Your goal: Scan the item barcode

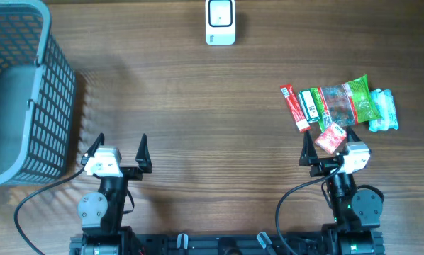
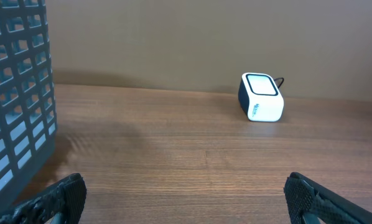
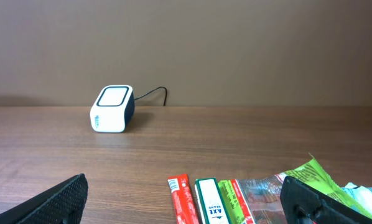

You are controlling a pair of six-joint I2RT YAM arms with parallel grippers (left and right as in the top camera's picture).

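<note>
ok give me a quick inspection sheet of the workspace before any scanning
surface: wood-grain table
job's things: white scanner at the far edge, centre; pile of packets on the right, including a red stick, a green bag and a small red packet
clutter: grey basket at far left
grippers: left gripper jaws open, empty; right gripper jaws open, empty, close to the pile
cables: thin cable behind the scanner; black leads by the arm bases
surroundings: plain brown wall
</note>
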